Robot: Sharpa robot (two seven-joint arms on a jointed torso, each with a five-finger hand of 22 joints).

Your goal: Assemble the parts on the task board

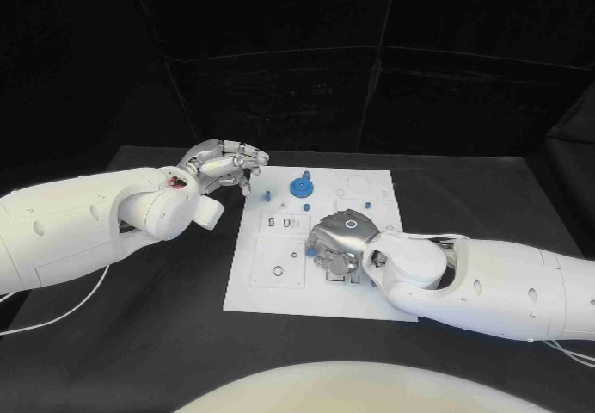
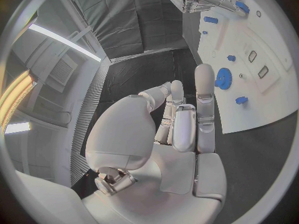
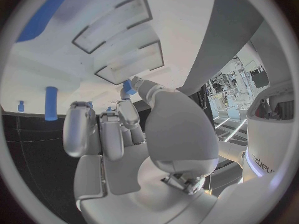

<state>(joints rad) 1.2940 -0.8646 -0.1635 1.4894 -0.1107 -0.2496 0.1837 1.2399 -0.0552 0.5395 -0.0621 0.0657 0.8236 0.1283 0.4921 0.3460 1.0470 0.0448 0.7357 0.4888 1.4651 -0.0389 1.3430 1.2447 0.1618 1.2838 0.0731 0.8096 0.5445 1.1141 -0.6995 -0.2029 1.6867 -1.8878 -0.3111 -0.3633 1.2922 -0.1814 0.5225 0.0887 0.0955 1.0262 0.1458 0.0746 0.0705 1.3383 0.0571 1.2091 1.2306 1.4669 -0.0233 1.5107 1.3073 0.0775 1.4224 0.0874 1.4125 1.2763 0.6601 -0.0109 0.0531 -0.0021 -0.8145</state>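
Observation:
The white task board (image 1: 288, 288) lies in the middle of the table. On its far part stand a blue gear (image 1: 302, 185) (image 2: 223, 78) and small blue parts (image 1: 268, 196) (image 1: 368, 205). My right hand (image 1: 337, 245) is low over the board's centre with its fingers curled in. Its thumb tip meets a small blue part (image 3: 127, 88) (image 1: 309, 252) beside two rectangular slots (image 3: 127, 64). A blue peg (image 3: 51, 103) stands close by. My left hand (image 1: 223, 163) (image 2: 187, 119) hovers off the board's far left corner, holding nothing, with its fingers loosely apart.
The black table (image 1: 149, 344) surrounds the board, with bare room at the front and on both sides. A white cable (image 1: 69, 314) trails on the table under my left arm. The board's near left part carries a large square plate (image 1: 279, 269).

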